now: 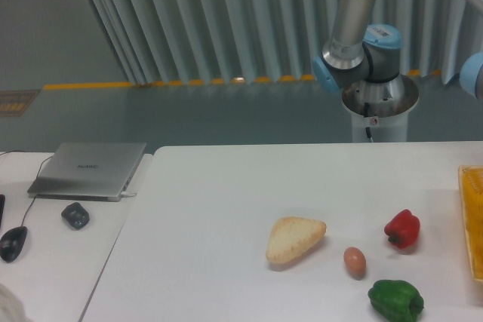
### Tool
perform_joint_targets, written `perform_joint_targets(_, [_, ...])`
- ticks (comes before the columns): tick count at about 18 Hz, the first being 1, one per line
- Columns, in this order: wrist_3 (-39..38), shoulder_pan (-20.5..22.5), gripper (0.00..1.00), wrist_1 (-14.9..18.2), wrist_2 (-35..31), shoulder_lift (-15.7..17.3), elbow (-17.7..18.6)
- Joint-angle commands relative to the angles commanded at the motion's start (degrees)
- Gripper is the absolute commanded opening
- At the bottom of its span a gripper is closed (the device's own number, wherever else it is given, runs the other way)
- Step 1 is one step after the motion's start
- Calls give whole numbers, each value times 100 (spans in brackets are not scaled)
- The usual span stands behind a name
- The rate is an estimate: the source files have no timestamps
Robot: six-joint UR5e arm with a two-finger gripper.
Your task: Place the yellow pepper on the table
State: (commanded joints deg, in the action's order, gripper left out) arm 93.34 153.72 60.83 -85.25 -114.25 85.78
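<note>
Looking down across a large white table [226,186] with a smooth matte top, in a room with a grey-green floor, a yellow floor line [181,81] and a wall of pale vertical slats [226,20] behind.

At far left stands a smaller white desk [53,262], just beside the table's left edge. On it lie a closed silver laptop [89,169], a small dark object [75,215] in front of the laptop, and a black mouse [13,243] with its cable near the frame's left border.

The table's left and middle areas are bare white surface. Right of centre lies a triangular slice of toast [294,238], then a brown egg [355,260] just to its right and apart from it. Further right, a red pepper [402,228] sits toward the back, and a green pepper [396,300] sits near the front edge of the frame; the two are apart.

At the far right border, a yellow-orange tray [472,216] is cut off by the frame; what it holds cannot be seen. The yellow pepper is not visible, so its position and direction cannot be told.

Behind the table, the robot arm [355,28] rises from a round pedestal [379,103] and leaves the frame at upper right. The gripper is out of sight.
</note>
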Motion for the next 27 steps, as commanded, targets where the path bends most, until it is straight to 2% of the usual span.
perform_joint_targets(7, [-18,-9,100,-80,-26,-167,-26])
perform_joint_targets(26, [-387,-149,100,-62,-62,-317,44])
perform_joint_targets(27, [-387,-149,92,-54,-70,-317,27])
